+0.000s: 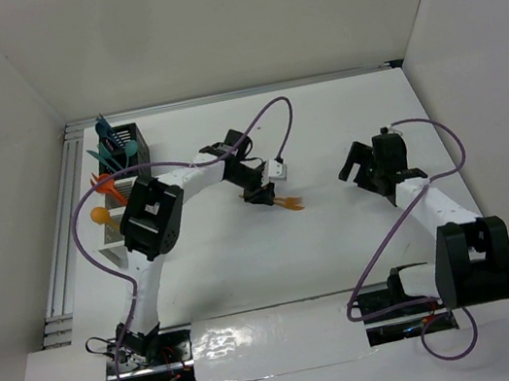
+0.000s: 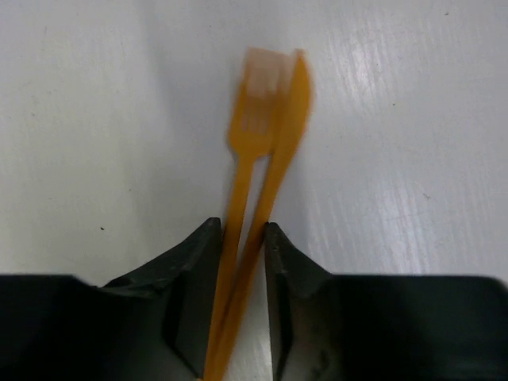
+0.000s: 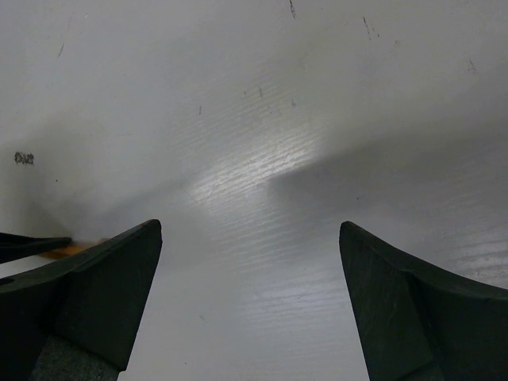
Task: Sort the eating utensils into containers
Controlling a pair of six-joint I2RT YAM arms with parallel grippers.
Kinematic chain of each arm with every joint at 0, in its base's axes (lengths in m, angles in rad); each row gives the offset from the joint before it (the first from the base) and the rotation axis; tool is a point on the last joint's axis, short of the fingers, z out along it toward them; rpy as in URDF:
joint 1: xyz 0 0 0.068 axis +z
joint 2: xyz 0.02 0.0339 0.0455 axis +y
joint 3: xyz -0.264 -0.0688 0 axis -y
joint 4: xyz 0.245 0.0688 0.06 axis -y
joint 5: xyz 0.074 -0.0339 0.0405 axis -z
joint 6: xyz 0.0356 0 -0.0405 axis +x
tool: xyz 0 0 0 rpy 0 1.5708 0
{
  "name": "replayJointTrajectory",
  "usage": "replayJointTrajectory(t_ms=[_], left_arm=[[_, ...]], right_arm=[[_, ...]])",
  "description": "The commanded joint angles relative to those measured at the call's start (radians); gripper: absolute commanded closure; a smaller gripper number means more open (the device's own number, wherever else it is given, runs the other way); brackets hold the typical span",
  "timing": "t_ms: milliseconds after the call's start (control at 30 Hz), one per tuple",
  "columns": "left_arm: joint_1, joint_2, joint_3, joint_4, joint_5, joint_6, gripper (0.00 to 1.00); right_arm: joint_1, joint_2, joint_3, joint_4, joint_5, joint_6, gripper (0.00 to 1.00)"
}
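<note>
Evidently the step in hand is a pick-up. The left gripper [image 2: 242,230] is down at the table [image 1: 323,129], well to the right of the white bin [image 1: 111,240], on two utensils at once: an orange fork [image 2: 254,119] and an orange knife [image 2: 290,111]. Their handles run side by side through the narrow gap between the jaws, and each finger is closing in on the handle on its side. So the jaws are still closing on the pair, whose heads point away from the wrist. Whether the two have left the table I cannot tell.

Next, I judge, the jaws close on the pair, which belongs in the white bin, where orange pieces already stand. The two pieces may need separate compartments, and one could slip out of a shared grip.

The right gripper [image 3: 250,230] hangs far to the right of the white bin, jaws wide apart and holding nothing.
</note>
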Motion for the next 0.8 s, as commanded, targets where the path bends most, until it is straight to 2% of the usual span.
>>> replayJointTrajectory(t_ms=[0, 133, 267, 367, 467, 600, 767], left_arm=[[-0.017, 0.059, -0.008, -0.091, -0.031, -0.01, 0.63], [-0.028, 0.053, -0.02, -0.096, -0.026, -0.034, 0.74], [-0.033, 0.039, -0.032, -0.085, -0.02, -0.085, 0.95], [-0.019, 0.001, -0.049, -0.075, 0.073, -0.151, 1.0], [0.004, -0.088, -0.133, 0.016, 0.156, -0.22, 1.0], [0.03, -0.241, -0.275, 0.152, 0.187, -0.3, 1.0], [0.059, -0.334, -0.385, 0.256, 0.222, -0.427, 1.0]], right_arm=[[-0.002, -0.034, -0.006, 0.013, 0.019, -0.007, 0.01], [-0.002, -0.042, -0.006, 0.013, 0.029, -0.01, 0.01], [-0.002, -0.053, -0.015, 0.013, 0.029, -0.005, 0.01], [-0.004, -0.057, -0.015, 0.013, 0.029, -0.004, 0.01], [-0.004, -0.068, -0.015, 0.013, 0.029, -0.004, 0.01], [-0.004, -0.079, -0.015, 0.004, 0.029, -0.007, 0.02], [-0.004, -0.097, -0.015, 0.004, 0.029, -0.007, 0.02]])
